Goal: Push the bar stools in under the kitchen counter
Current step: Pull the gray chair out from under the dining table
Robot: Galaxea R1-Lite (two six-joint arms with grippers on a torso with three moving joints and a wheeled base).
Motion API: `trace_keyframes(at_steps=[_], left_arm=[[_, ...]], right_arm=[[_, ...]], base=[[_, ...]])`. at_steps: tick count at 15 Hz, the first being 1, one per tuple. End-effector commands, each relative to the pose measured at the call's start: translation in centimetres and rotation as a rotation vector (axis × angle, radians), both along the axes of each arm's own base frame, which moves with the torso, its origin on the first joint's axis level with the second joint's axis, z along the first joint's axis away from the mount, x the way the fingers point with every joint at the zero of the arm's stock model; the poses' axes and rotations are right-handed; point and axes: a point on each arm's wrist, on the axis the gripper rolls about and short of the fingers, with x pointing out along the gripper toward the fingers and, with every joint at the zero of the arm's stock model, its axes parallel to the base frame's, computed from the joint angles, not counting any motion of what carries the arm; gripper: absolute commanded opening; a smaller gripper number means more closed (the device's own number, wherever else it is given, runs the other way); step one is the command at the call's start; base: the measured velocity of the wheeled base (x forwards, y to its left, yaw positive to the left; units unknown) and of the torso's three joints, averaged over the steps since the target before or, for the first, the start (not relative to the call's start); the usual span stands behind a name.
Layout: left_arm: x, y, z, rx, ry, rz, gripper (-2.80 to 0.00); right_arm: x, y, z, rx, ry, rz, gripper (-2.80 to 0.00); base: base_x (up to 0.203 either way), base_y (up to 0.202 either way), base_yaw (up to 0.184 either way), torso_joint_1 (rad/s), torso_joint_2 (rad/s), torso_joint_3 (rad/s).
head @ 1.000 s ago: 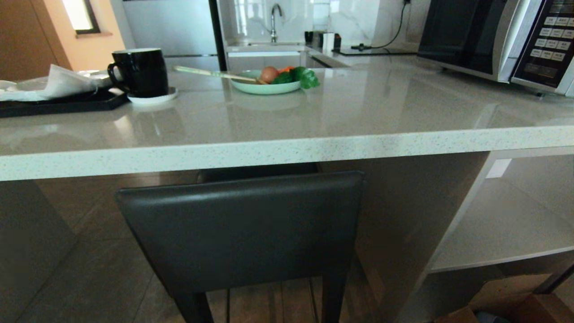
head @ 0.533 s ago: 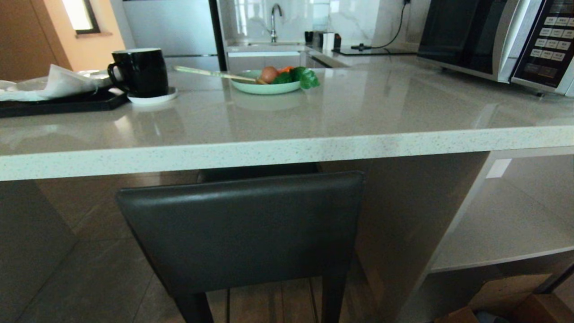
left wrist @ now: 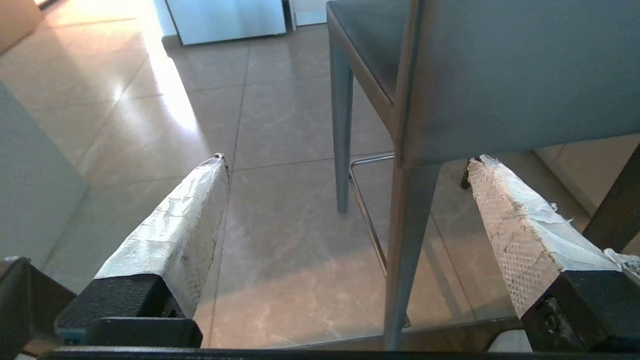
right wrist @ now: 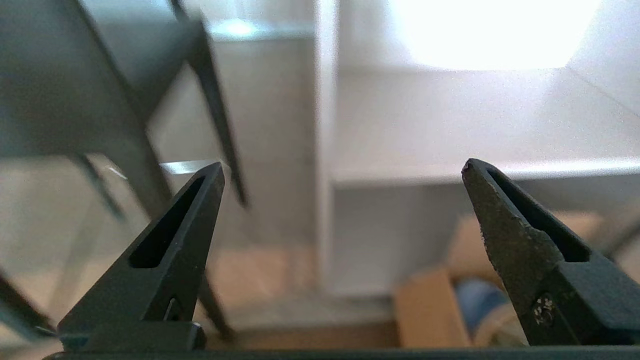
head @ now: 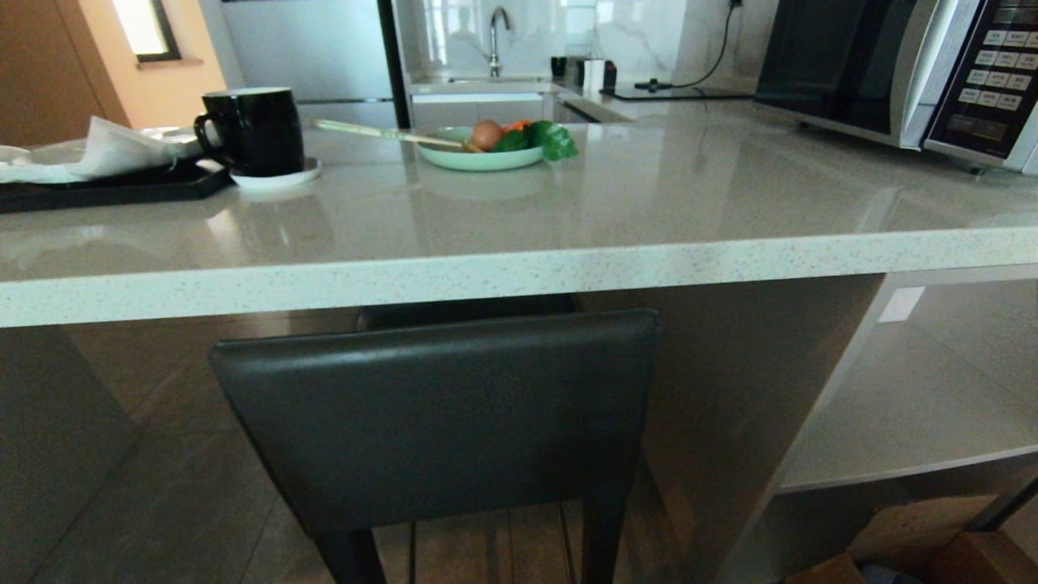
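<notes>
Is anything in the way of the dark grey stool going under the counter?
Nothing visible blocks it. The dark grey leather-backed bar stool stands before the pale speckled stone kitchen counter, backrest top below its edge, only brown tiled floor beyond.

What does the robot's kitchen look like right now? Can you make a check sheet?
Surface: kitchen counter, glossy speckled worktop.
Job's things: one bar stool, backrest just below the counter's edge; seat under it.
Clutter: black mug on a saucer, plate of vegetables, black tray with paper, microwave.
Grippers: left gripper open, behind the stool, holding nothing; right gripper open, empty, facing the shelf unit.
Cables: black cable on the back wall.
Surroundings: tiled floor, sink tap, cardboard boxes.
</notes>
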Motion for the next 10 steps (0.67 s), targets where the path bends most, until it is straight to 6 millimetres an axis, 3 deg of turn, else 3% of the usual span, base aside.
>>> trace_keyframes(at_steps=[1, 3, 5, 7, 10], left_arm=[[-0.2, 0.0, 0.9, -0.004, -0.019, -0.018, 0.0], [-0.5, -0.2, 4.8, -0.074, -0.036, -0.095, 0.0], [0.8, -0.4, 7.9, -0.14, 0.044, -0.223, 0.0], [1.8, -0.7, 8.6, -0.17, 0.068, -0.501, 0.0], [4.7, -1.5, 8.2, -0.209, 0.157, -0.65, 0.0]], right_arm=[[0.9, 0.1, 3.2, 0.038, 0.046, 0.067, 0.0], [2.1, 0.5, 4.5, 0.061, 0.115, 0.205, 0.0], [3.7, 0.7, 5.1, 0.081, 0.182, 0.313, 0.0], [5.6, 1.0, 5.7, 0.1, 0.222, 0.464, 0.0], [8.3, 1.5, 6.3, 0.125, 0.28, 0.65, 0.0]], base=[[0.0, 0.0, 0.0, 0.0, 0.0, 0.0], [0.0, 0.0, 0.0, 0.0, 0.0, 0.0], [0.0, 0.0, 0.0, 0.0, 0.0, 0.0], [0.0, 0.0, 0.0, 0.0, 0.0, 0.0], [0.0, 0.0, 0.0, 0.0, 0.0, 0.0]])
